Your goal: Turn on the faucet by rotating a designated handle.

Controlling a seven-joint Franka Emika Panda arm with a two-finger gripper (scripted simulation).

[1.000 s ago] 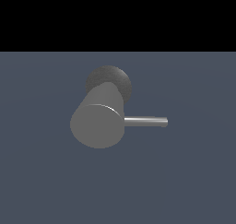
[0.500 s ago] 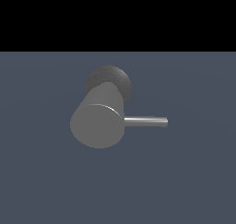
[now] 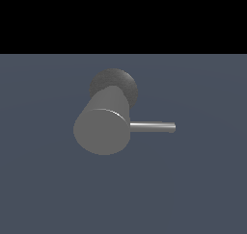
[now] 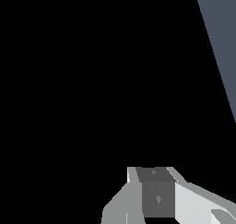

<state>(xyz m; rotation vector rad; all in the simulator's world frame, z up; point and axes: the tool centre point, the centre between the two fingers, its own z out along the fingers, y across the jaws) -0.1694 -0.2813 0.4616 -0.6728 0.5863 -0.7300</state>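
Handle [image 3: 152,127] juts from faucet [image 3: 103,127], nowhere near jaws; their spread unclear

The faucet [image 3: 103,127] is being shown near the middle of the exterior view, resting on the floor [image 3: 202,189]. Its flat end face is being turned toward the camera, with its rounded base [image 3: 118,81] lying behind and above it in that view. The handle [image 3: 152,127] is being held out level from the body's side, toward the exterior view's right, touching the body at one end and free at the other. In the wrist view, only part of the gripper [image 4: 159,195] is being seen, with a strip of floor far off; the faucet is not being caught there.
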